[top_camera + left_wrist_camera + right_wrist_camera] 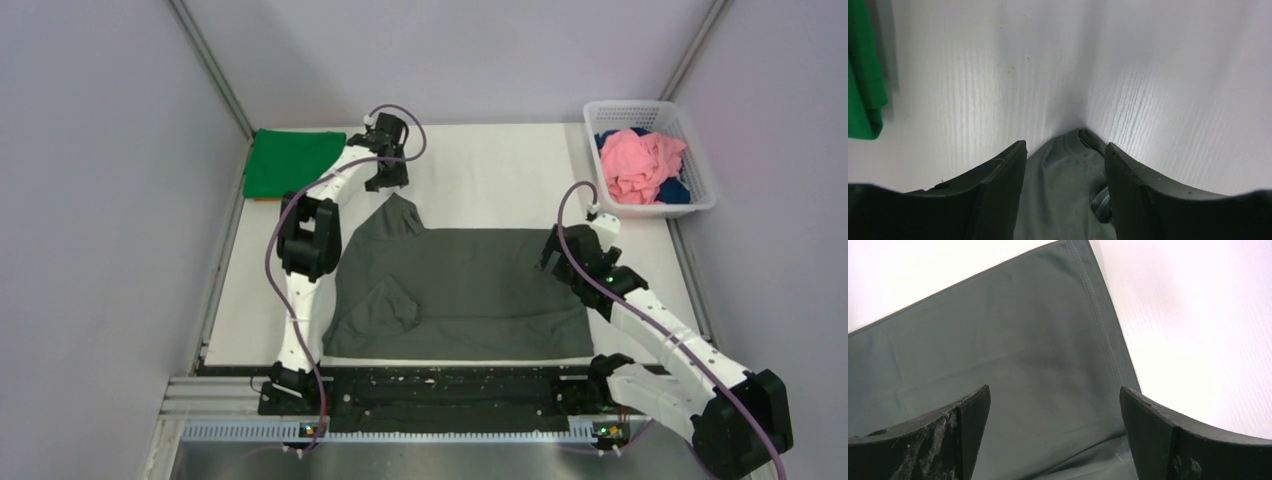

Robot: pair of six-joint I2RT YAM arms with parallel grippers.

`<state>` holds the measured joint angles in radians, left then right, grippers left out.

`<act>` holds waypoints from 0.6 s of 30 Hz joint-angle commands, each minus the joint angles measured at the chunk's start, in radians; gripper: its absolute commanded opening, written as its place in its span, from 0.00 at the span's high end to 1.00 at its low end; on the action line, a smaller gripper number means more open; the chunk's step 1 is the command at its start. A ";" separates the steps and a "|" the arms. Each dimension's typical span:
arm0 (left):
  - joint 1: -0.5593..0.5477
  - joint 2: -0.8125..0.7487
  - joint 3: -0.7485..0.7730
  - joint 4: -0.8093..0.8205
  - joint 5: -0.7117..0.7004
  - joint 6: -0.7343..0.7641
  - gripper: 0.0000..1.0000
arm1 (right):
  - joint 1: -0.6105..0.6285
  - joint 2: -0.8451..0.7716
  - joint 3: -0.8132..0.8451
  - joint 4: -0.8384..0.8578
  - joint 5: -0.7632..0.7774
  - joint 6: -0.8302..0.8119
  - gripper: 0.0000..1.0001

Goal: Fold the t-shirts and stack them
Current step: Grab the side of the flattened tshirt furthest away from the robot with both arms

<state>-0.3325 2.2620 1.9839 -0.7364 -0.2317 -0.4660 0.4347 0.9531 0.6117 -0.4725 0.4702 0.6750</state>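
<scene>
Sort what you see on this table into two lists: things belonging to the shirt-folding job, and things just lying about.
Belonging: dark grey t-shirt, spread out; green t-shirt, folded; pink t-shirt and dark blue t-shirt, bundled in the white basket.

Lying about: the white basket itself, only a container.

Left arm (305, 240) extended forward, left end effector (1065, 150) jaws parted, right arm (660, 335) bent at elbow, right end effector (1054, 395) jaws wide apart

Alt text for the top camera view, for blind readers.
A dark grey t-shirt lies spread on a white table, left gripper over its far sleeve, right gripper over its right edge. A folded green t-shirt sits far left; a basket far right holds a pink shirt and a blue shirt.
</scene>
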 commanded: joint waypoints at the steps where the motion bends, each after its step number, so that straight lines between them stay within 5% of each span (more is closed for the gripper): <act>1: -0.003 0.055 0.080 -0.049 0.031 0.031 0.38 | -0.009 0.003 0.020 0.024 0.044 -0.022 0.01; 11: -0.003 0.109 0.063 -0.041 0.103 0.039 0.67 | -0.023 0.007 0.005 0.033 0.049 -0.031 0.01; 16: -0.003 0.091 0.033 -0.043 0.121 0.035 1.00 | -0.053 0.030 0.012 0.048 0.042 -0.030 0.01; 18: -0.003 0.076 0.027 -0.043 0.102 0.035 1.00 | -0.066 0.054 0.031 0.048 0.031 -0.031 0.01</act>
<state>-0.3363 2.3634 2.0197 -0.7788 -0.1371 -0.4370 0.3962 0.9726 0.6098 -0.4545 0.4953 0.6540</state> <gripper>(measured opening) 0.019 0.986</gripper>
